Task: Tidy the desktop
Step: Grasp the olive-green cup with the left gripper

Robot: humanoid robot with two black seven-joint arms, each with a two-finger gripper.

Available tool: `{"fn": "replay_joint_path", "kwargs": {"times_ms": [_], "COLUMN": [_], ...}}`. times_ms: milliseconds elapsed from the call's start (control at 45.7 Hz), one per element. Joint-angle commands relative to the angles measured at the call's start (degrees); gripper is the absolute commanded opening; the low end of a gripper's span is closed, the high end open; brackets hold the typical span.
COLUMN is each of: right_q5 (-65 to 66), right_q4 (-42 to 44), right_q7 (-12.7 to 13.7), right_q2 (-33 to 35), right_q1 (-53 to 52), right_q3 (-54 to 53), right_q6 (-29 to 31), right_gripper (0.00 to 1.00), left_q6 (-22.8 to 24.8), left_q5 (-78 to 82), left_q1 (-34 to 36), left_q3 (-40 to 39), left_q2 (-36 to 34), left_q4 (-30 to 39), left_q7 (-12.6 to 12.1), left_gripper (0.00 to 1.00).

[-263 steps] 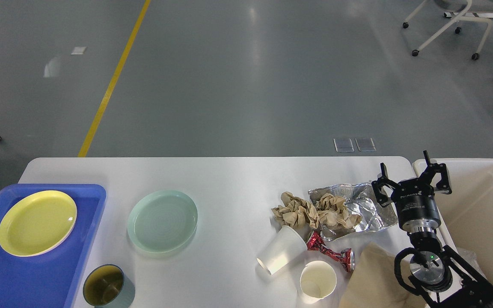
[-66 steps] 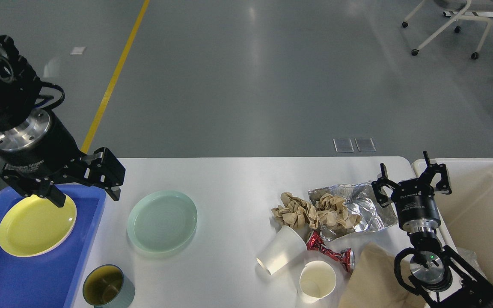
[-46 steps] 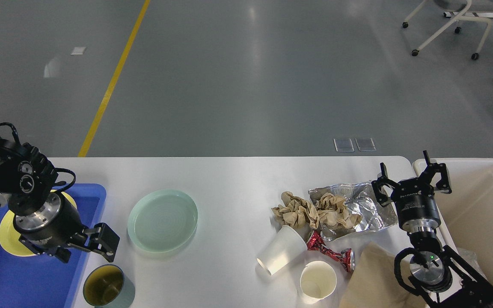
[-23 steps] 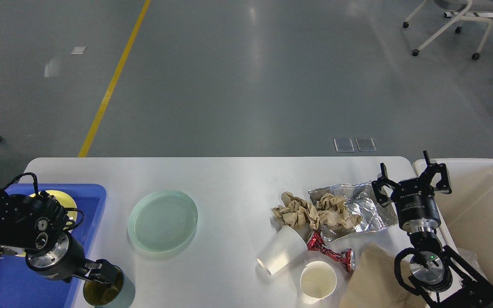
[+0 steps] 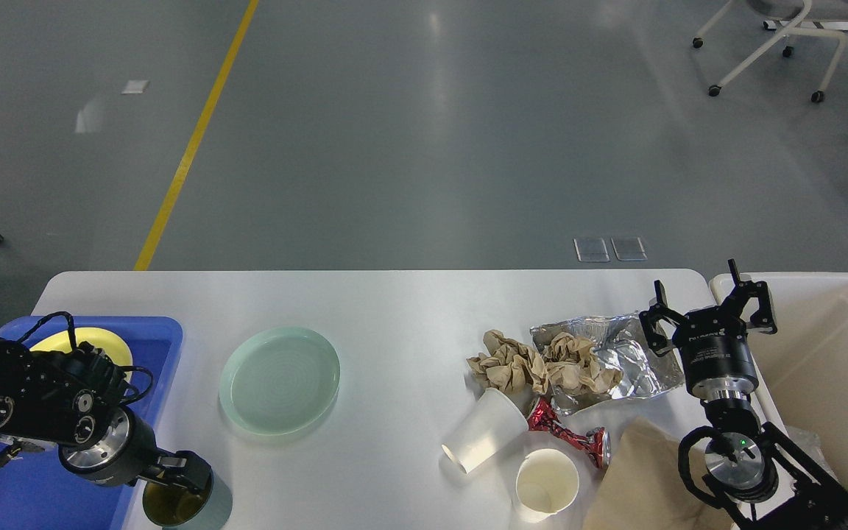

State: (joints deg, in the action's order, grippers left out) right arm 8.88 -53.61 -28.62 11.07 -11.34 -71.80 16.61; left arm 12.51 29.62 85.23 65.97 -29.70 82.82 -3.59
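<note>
The white desktop [image 5: 394,302] holds a pale green plate [image 5: 280,380], a teal cup with a yellowish inside [image 5: 187,506], crumpled brown paper [image 5: 534,366], silver foil [image 5: 626,353], a tipped white paper cup [image 5: 484,432], an upright paper cup [image 5: 546,486] and a red wrapper [image 5: 575,436]. My left gripper [image 5: 182,478] is low at the teal cup's far rim; its fingers are dark and cannot be told apart. My right gripper [image 5: 711,303] is open and empty, pointing level away from me beside the foil at the table's right end.
A blue tray [image 5: 159,346] at the left holds a yellow plate [image 5: 78,340], partly behind my left arm. A cream bin [image 5: 836,353] stands off the right edge. A tan paper bag [image 5: 637,478] lies at the front right.
My left arm came into view high at the left and swept down over the tray to the teal cup. In the last half second it shifted only slightly. The right arm has not moved.
</note>
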Motion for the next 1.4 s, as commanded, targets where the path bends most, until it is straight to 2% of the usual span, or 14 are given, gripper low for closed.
{"fn": "replay_joint_path", "kwargs": {"times_ms": [0,284,372,547,678,1050,1159,1378], "right_q5": [0.0,0.0,0.0,0.0,0.0,0.0,0.0,0.0], "right_q4": [0.0,0.0,0.0,0.0,0.0,0.0,0.0,0.0], "right_q7": [0.06,-0.03,0.06,-0.03,-0.03,-0.03,0.06,-0.03], "right_q2": [0.0,0.0,0.0,0.0,0.0,0.0,0.0,0.0], "right_q1": [0.0,0.0,0.0,0.0,0.0,0.0,0.0,0.0], "right_q3": [0.0,0.0,0.0,0.0,0.0,0.0,0.0,0.0], "right_q6": [0.0,0.0,0.0,0.0,0.0,0.0,0.0,0.0], "right_gripper": [1.0,1.0,1.0,1.0,1.0,1.0,1.0,1.0], "left_q6": [0.05,0.76,0.85,0.93,0.93,1.72,5.67,21.31], "left_q5": [0.0,-0.08,-0.08,-0.08,-0.08,-0.35,-0.7,-0.87], "left_q1": [-0.24,-0.51,-0.51,-0.51,-0.51,0.37,3.26,14.42], "left_q3": [-0.05,-0.05,0.21,0.21,0.3,0.39,0.91,1.62], "left_q2": [0.08,-0.01,-0.01,-0.1,-0.27,-0.71,-1.06,-3.26], "left_q4": [-0.11,-0.11,-0.11,-0.11,-0.11,0.41,0.68,2.7], "left_q7": [-0.01,-0.1,-0.1,-0.1,-0.1,0.08,0.43,0.78], "left_gripper": [0.61,0.37,0.26,0.2,0.08,0.04,0.03,0.0]}}
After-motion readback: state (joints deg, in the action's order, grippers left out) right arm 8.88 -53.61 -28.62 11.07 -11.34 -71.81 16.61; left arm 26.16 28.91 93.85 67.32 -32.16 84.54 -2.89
